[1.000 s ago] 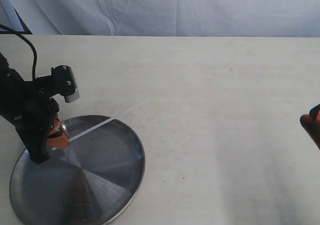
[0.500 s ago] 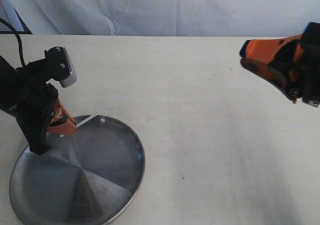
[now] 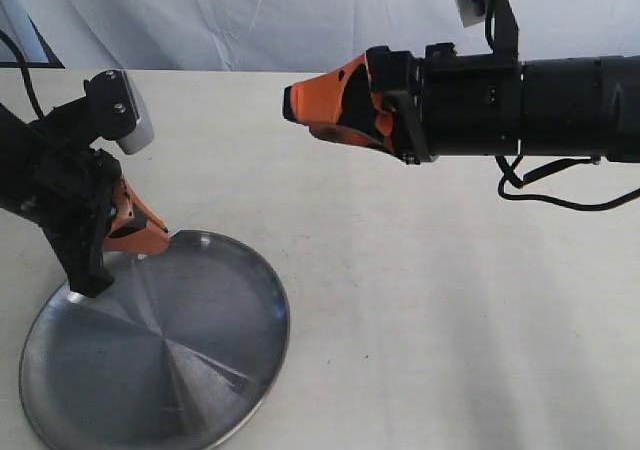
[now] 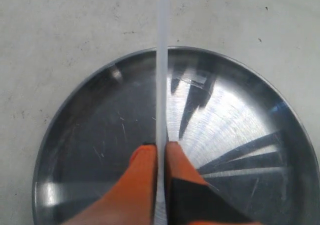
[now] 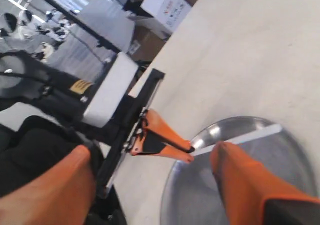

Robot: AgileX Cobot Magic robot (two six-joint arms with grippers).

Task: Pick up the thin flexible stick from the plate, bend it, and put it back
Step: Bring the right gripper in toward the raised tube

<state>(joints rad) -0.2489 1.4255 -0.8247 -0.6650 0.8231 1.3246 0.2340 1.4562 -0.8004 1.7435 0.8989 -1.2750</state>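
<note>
The left claw (image 4: 161, 157) is pinched tight on one end of the thin flexible stick (image 4: 162, 60), which runs straight out from it above the plate (image 4: 75, 110), at the plate's far-left rim; whether its free end touches anything I cannot tell. The right claw (image 3: 305, 115) hangs high over the middle of the counter (image 3: 450, 300), its fingers spread wide and holding nothing. The stick looks almost weightless, smooth and whippy, so it should bow easily, though a sharp fold would likely kink it. I judge the best second hold is near the free end, well apart from the first grip, leaving a long span to flex. It is so thin that the fingers must close fully. The counter is pale and matt, with open space to the right, and a white cloth (image 3: 300, 20) hangs at the far side.
</note>
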